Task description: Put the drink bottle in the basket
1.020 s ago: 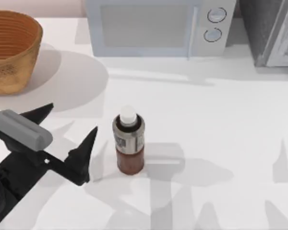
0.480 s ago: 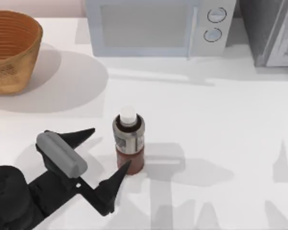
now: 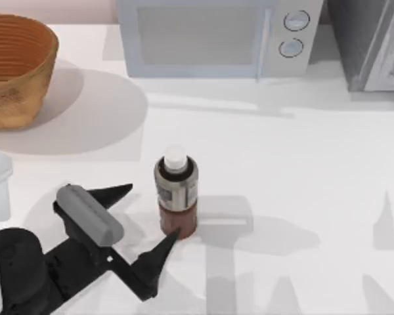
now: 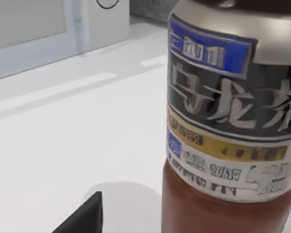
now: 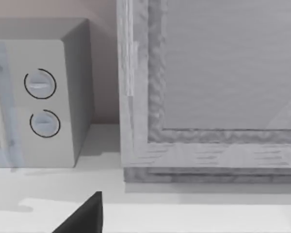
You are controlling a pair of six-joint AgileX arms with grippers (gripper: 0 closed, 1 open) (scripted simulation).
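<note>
Since a second ago the left gripper [image 3: 141, 216] has swung from well left of the drink bottle [image 3: 176, 193] to right up against it; in the last half second it barely shifted. Bottle and basket [image 3: 16, 72] haven't moved.

Left to right, landmark = the bottle:
- Basket: well off to the far left and behind it, at the table's [image 3: 302, 170] back-left corner, nothing visible in it.
- Left gripper: just left of the bottle, low, jaws spread wide. One finger [image 3: 111, 193] points at the bottle's left side with a gap; the other finger's tip [image 3: 164, 241] sits at the bottle's base, touching or nearly, can't tell which. Left wrist view has the bottle's label [image 4: 228, 116] up close, so the approach is nearly done.
- Bottle: upright on the table, white cap [image 3: 175, 157] on top, nothing gripping it.
- Microwave [image 3: 213, 36]: behind the bottle, against the back edge.
- Right arm: parked, right gripper faces the microwave's dials [image 5: 41, 104] and a grey panel; its jaw state I can't tell.

Step, my read: pre-grasp, reach finishing. Next needs the fingers pushed a bit further so the body sits between them, then close on the label band, lift clear, carry back-left to the basket.
</note>
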